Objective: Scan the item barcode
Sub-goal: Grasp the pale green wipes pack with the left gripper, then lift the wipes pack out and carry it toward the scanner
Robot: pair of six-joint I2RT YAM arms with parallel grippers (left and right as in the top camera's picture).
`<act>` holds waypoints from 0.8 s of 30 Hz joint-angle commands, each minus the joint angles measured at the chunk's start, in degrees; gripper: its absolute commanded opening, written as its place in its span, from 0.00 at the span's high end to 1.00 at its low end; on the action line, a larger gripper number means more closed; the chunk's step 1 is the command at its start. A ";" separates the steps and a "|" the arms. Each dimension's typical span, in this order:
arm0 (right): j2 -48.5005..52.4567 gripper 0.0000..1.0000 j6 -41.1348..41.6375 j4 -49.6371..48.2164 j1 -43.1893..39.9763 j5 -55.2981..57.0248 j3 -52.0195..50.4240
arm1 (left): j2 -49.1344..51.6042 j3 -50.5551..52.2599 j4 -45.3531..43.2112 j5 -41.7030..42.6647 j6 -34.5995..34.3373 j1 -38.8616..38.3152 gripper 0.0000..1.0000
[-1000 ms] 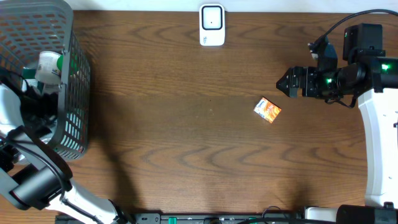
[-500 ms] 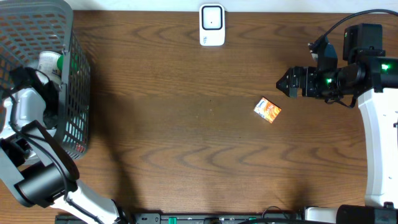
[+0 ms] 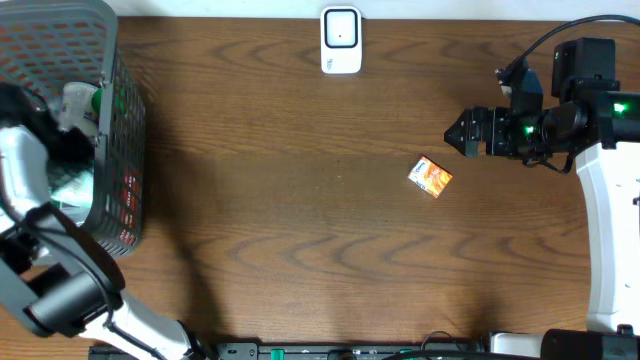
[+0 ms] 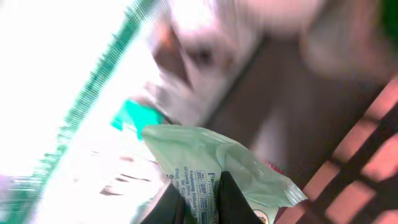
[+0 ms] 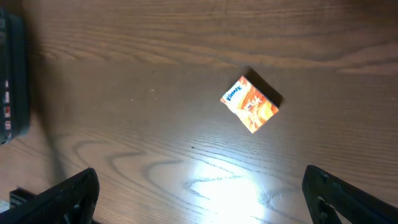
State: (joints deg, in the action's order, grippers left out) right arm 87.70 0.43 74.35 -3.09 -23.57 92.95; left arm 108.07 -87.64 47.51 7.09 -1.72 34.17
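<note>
Green packet (image 4: 219, 167) lies inside the mesh basket (image 3: 126, 150), its edge pinched in the clenched left claw (image 4: 200, 199), presumably for lifting toward the scanner (image 3: 340, 40); the right claw (image 5: 200, 196) hangs spread wide over the surface (image 3: 300, 200).

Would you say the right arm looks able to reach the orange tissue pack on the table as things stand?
Probably yes: the tissue pack lies alone on the bare table near the right arm's open fingers, with nothing between them.
</note>
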 commanded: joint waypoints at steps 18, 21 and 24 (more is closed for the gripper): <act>-0.04 0.01 0.35 0.04 0.09 -0.26 1.01 | -30.64 -11.21 5.09 9.64 -12.61 -11.65 0.93; -0.04 0.01 0.35 0.04 0.09 -0.26 1.01 | -29.57 -9.79 9.99 10.45 -13.25 -19.19 0.93; -0.04 0.01 0.35 0.04 0.09 -0.26 1.01 | -27.17 -6.25 12.22 10.45 -13.49 -27.65 0.92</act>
State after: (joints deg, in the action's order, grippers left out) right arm 87.70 0.40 74.35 -3.09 -23.57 92.95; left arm 78.52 -96.86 58.65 14.74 -13.98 12.38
